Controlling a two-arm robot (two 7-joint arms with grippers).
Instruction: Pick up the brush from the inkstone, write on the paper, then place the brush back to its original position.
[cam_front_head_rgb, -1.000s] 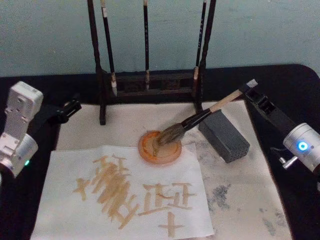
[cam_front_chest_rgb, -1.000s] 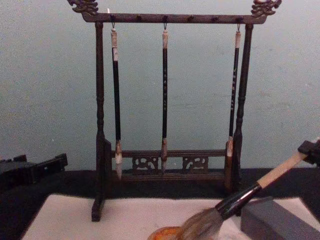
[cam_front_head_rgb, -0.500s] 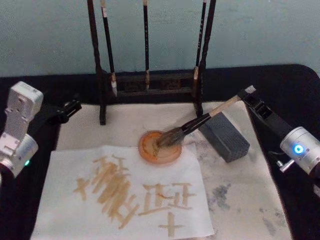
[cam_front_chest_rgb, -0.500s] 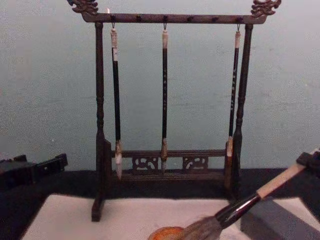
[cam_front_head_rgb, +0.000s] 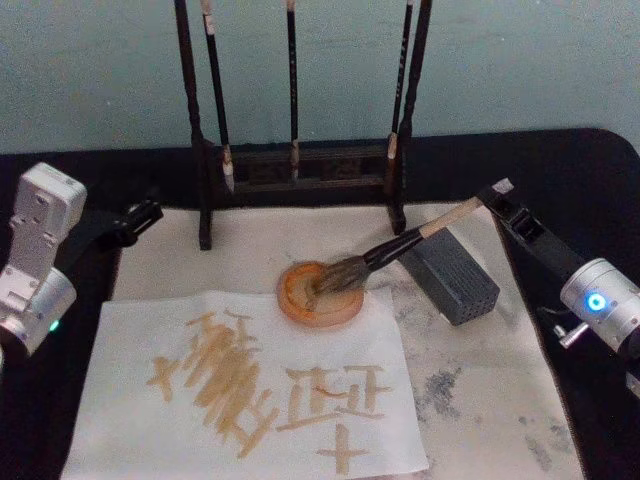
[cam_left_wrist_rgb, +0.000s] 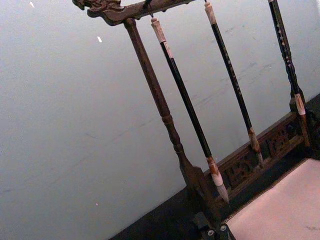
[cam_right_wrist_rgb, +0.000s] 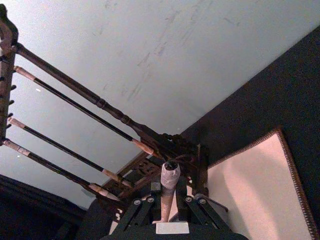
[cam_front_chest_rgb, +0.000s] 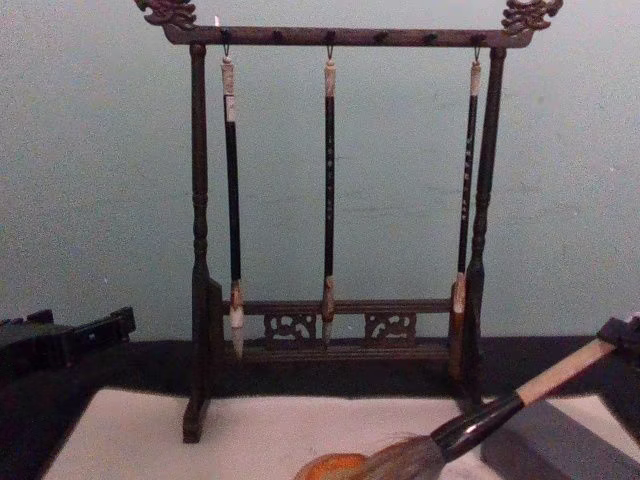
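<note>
The brush (cam_front_head_rgb: 400, 240) lies slanted, its bushy bristles resting on the round orange inkstone (cam_front_head_rgb: 298, 310) and its pale handle rising to the right. My right gripper (cam_front_head_rgb: 495, 193) is shut on the handle's whitish end; the right wrist view shows that end cap (cam_right_wrist_rgb: 169, 176) between the fingers. In the chest view the brush (cam_front_chest_rgb: 490, 414) slopes down from the right gripper (cam_front_chest_rgb: 622, 336) to the inkstone (cam_front_chest_rgb: 330, 466). The paper (cam_front_head_rgb: 130, 420), white and marked with ochre strokes, lies in front of the inkstone. My left gripper (cam_front_head_rgb: 146, 212) is parked at the left, open and holding nothing.
A dark wooden rack (cam_front_head_rgb: 300, 160) with three thin hanging brushes stands behind the inkstone. A grey block (cam_front_head_rgb: 455, 282) sits under the brush handle, right of the inkstone. A beige felt mat (cam_front_head_rgb: 490, 400) with grey stains underlies everything on the black table.
My right gripper has dropped lower and drawn slightly back to the right. The brush handle now slopes flatter and the bristles sit down on the inkstone. The left arm has not moved.
</note>
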